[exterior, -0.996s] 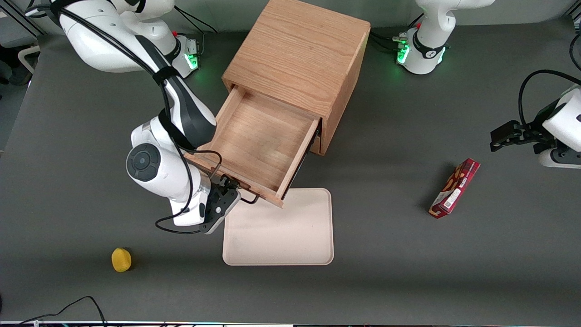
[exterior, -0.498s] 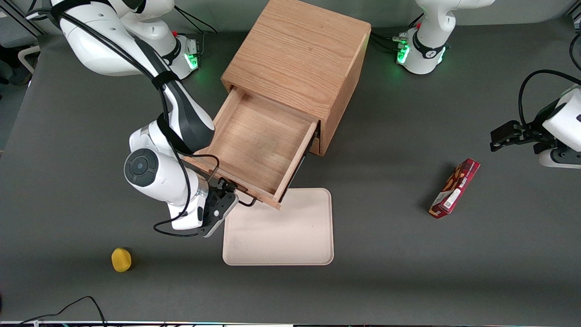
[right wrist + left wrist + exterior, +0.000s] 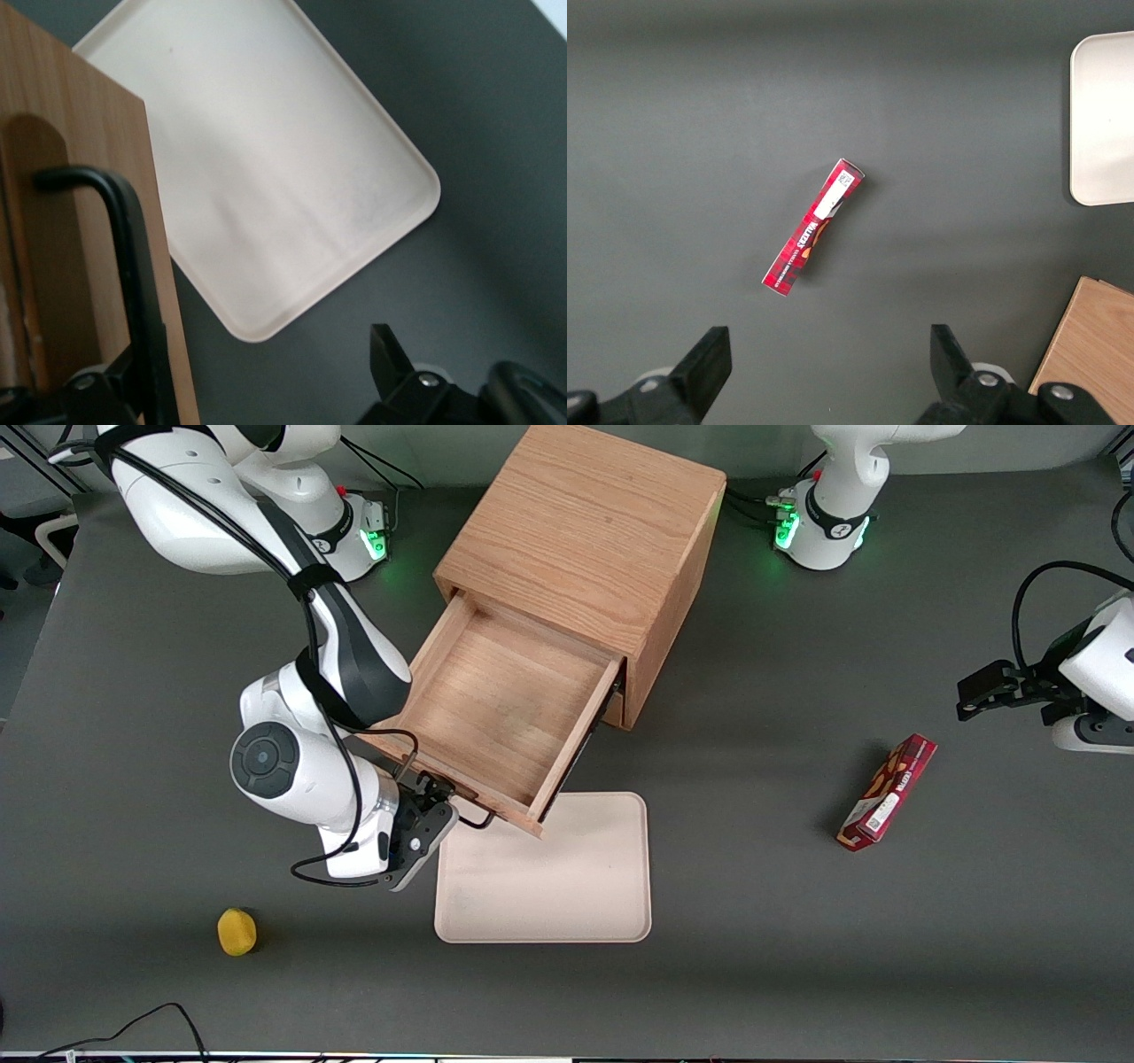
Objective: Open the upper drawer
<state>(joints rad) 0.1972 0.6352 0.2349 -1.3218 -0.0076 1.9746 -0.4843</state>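
Note:
The upper drawer (image 3: 505,700) stands pulled far out of the oak cabinet (image 3: 585,531), its bare wooden inside showing. Its black wire handle (image 3: 478,819) runs along the flat front (image 3: 53,266), nearer the front camera. My gripper (image 3: 431,799) sits at that front, at the end toward the working arm. In the right wrist view the gripper (image 3: 248,367) is open, its fingers wide apart. The handle (image 3: 133,257) passes right beside one finger (image 3: 106,385), and the other finger (image 3: 387,354) hangs over bare table.
A beige tray (image 3: 549,877) lies on the table just in front of the drawer, partly under its front edge. A small yellow object (image 3: 236,932) rests near the front edge toward the working arm's end. A red box (image 3: 886,793) lies toward the parked arm's end.
My arm and gripper have shifted a little toward the working arm's end, and the drawer front has moved slightly with them.

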